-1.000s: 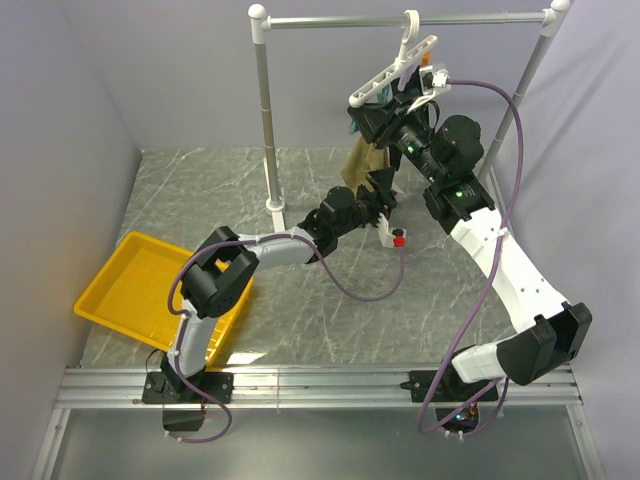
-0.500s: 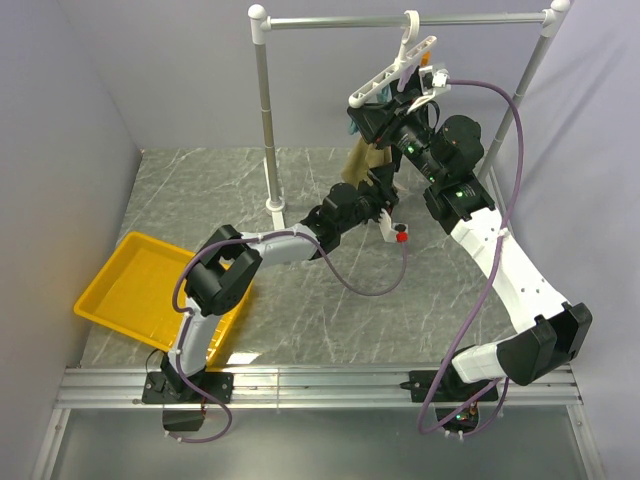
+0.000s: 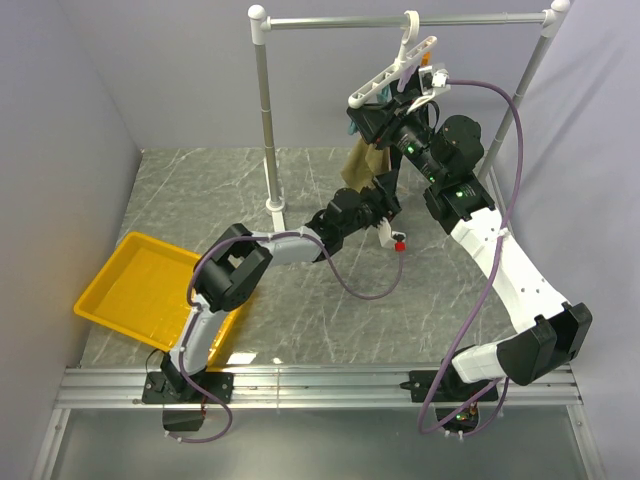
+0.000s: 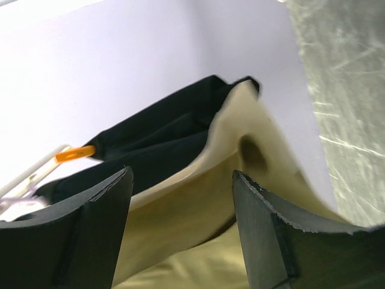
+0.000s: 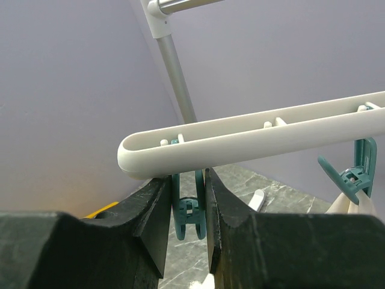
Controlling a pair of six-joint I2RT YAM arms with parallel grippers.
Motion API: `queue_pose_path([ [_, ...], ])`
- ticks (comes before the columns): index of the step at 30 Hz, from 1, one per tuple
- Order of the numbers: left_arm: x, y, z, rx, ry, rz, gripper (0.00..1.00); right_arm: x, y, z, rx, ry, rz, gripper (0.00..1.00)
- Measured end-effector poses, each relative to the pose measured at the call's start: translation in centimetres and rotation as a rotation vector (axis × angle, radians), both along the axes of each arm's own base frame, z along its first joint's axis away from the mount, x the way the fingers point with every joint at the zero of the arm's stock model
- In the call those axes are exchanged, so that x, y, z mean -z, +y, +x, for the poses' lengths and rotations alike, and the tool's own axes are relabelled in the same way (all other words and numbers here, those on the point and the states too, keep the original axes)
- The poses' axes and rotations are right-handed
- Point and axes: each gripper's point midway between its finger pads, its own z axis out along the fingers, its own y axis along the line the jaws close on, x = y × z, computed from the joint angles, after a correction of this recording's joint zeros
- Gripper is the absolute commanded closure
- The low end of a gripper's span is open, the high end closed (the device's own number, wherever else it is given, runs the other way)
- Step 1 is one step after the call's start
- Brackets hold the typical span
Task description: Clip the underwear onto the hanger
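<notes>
The white hanger (image 3: 393,73) hangs by its hook from the silver rail (image 3: 470,18). My right gripper (image 3: 368,118) is just under the hanger's low end and is shut on a teal clip (image 5: 188,211) below the bar (image 5: 258,135). Further along the bar, a second teal clip (image 5: 354,174) has pale fabric at its tip. The tan underwear (image 3: 360,160) droops below the hanger. My left gripper (image 3: 383,192) reaches up at the underwear's lower edge. It stands open, and the tan fabric (image 4: 198,241) fills the space between and beyond its fingers. An orange clip (image 4: 75,155) shows to the left.
A yellow tray (image 3: 120,290) lies at the left front of the marble table. The rail's left post (image 3: 265,120) stands behind the left arm, and its right post (image 3: 530,70) slants behind the right arm. Grey walls close in the left and back.
The left arm has moved only slightly, keeping its gripper under the underwear. The right arm and hanger have not moved.
</notes>
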Motion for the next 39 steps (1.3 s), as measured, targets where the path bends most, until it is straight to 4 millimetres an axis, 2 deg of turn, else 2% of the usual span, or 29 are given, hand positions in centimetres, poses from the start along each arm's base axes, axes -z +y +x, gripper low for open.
queue_pose_path([
  [5, 1.8, -0.3, 0.7, -0.022, -0.034, 0.070, 0.30, 0.0, 0.0, 0.0, -0.001, 0.000, 0.000, 1.00],
  [9, 1.2, -0.5, 1.2, -0.034, -0.065, 0.082, 0.36, 0.0, 0.0, 0.0, -0.002, 0.000, -0.001, 1.00],
  [15, -0.4, -0.6, 2.0, -0.069, -0.097, 0.080, 0.54, 0.0, 0.0, 0.0, -0.003, 0.000, -0.001, 1.00],
  [18, -0.9, -0.5, 2.3, -0.084, -0.101, 0.079, 0.72, 0.0, 0.0, 0.0, -0.003, 0.000, -0.001, 1.00],
  [19, -0.9, -0.5, 2.3, -0.087, -0.099, 0.082, 0.84, 0.0, 0.0, 0.0, -0.003, 0.000, -0.001, 1.00],
  [22, 0.0, -0.3, 2.5, -0.098, -0.071, 0.110, 1.00, 0.0, 0.0, 0.0, -0.003, 0.000, -0.001, 1.00],
  [25, 1.0, -0.2, 2.5, -0.097, -0.040, 0.138, 1.00, 0.0, 0.0, 0.0, -0.003, 0.000, -0.001, 1.00],
  [29, 1.4, -0.1, 2.4, -0.091, -0.020, 0.129, 1.00, 0.0, 0.0, 0.0, -0.003, 0.000, -0.001, 1.00],
  [33, 1.6, 0.9, 1.4, -0.064, 0.047, 0.094, 1.00, 0.0, 0.0, 0.0, -0.003, 0.000, -0.001, 1.00],
  [36, 0.1, 2.1, 0.3, -0.042, 0.111, 0.024, 1.00, 0.0, 0.0, 0.0, -0.003, -0.001, -0.001, 1.00],
  [39, -2.9, 3.5, -0.7, -0.024, 0.169, -0.072, 1.00, 0.0, 0.0, 0.0, -0.003, -0.001, 0.000, 1.00],
])
